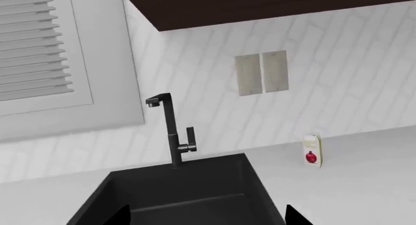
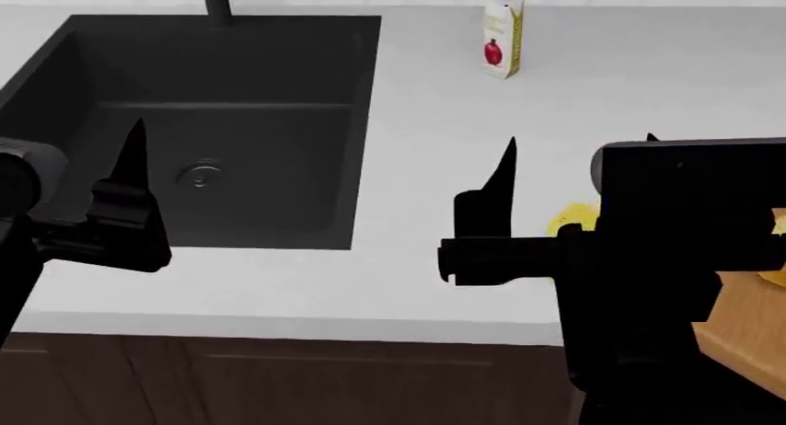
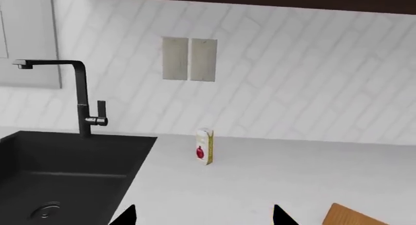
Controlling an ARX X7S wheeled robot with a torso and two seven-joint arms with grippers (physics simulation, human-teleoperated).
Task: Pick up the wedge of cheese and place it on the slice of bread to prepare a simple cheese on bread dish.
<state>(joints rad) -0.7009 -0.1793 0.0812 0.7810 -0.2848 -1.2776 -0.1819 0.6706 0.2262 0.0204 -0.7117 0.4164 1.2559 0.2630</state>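
Cheese [image 2: 570, 218] peeks out behind the right gripper [image 2: 577, 144], whose arm hides its shape. Carton [image 2: 502, 38] stands far back. Both grippers, left [image 2: 132, 135] too, gape wide.

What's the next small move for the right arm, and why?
Probably lower the right claw toward the bright yellow cheese wedge. Its fingers are spread with nothing between them, and the wedge sits mostly hidden beneath the arm beside the wooden cutting board.
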